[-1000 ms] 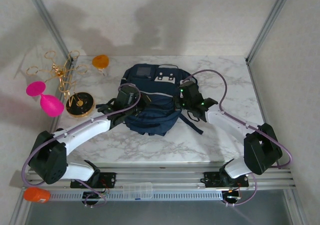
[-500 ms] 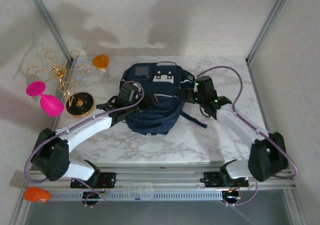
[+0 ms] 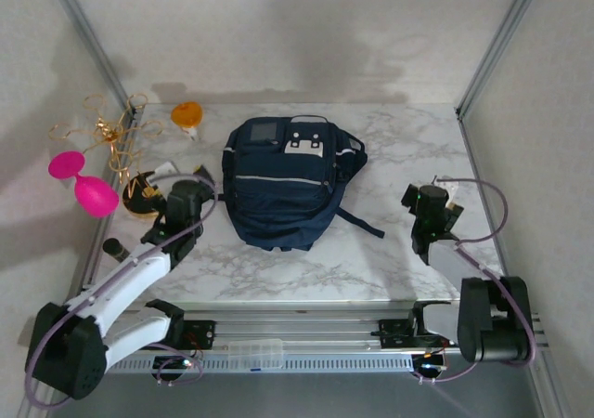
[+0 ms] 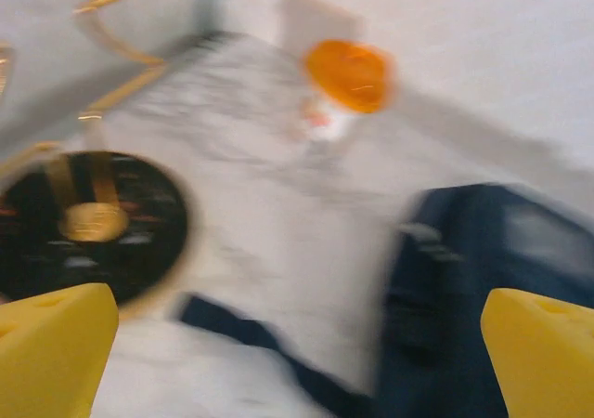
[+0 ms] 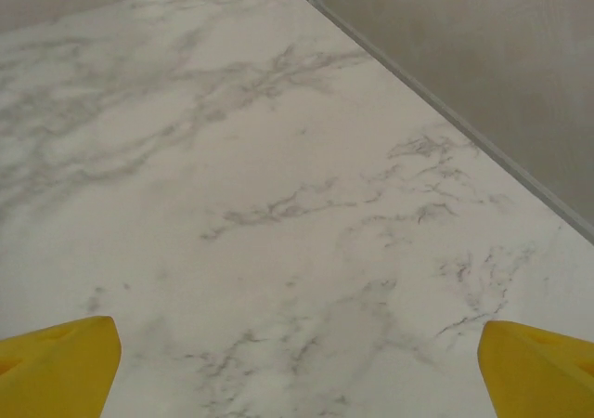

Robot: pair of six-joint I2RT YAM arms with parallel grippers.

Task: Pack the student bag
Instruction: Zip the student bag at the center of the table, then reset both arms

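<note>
The student bag [image 3: 288, 181], navy blue with white trim and a grey patch, lies flat in the middle of the marble table [image 3: 390, 139]. My left gripper [image 3: 176, 184] is off the bag's left side. In the blurred left wrist view it stands open [image 4: 297, 353] over bare table and a dark strap [image 4: 241, 344], with the bag [image 4: 492, 269] to its right. My right gripper [image 3: 429, 200] is well right of the bag, past its loose strap [image 3: 360, 221]. It is open [image 5: 297, 367] above bare marble, with nothing between its yellow fingers [image 5: 56, 362].
A black and gold disc [image 3: 148, 193] [image 4: 93, 223] sits just left of my left gripper. An orange object [image 3: 187, 115] [image 4: 351, 74] lies at the back left. A pink object [image 3: 82, 181] and a gold wire stand [image 3: 111, 135] are by the left wall.
Both grippers were shut at the bag's sides; both have opened and let go. Both arms have drawn back, left arm leftward, right arm rightward. The bag now lies flatter.
</note>
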